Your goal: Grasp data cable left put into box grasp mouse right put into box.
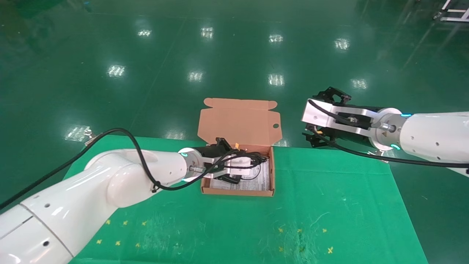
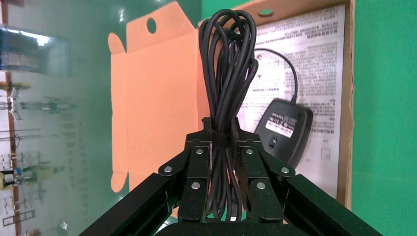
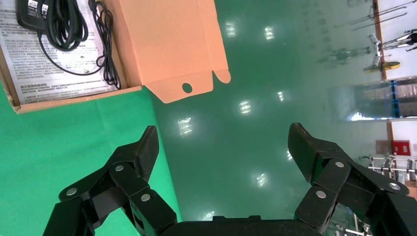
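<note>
The box point(image 1: 238, 124) stands open at the table's far edge, its flap lid raised and a white printed sheet point(image 2: 314, 59) lining it. My left gripper point(image 1: 236, 165) hovers over the box, shut on the data cable point(image 2: 227, 64), a long black looped bundle that sticks out past the fingertips point(image 2: 205, 129). The mouse point(image 2: 285, 130) lies underside up in the box, with its thin cord point(image 3: 105, 49) beside it on the sheet. My right gripper point(image 1: 316, 117) is open and empty, held up to the right of the box, beyond the table's far edge.
A green cloth point(image 1: 329, 205) covers the table, with small yellow marks near the front. The glossy green floor point(image 1: 234, 55) lies beyond the far edge. The box's low cardboard walls point(image 1: 238, 191) rim the sheet.
</note>
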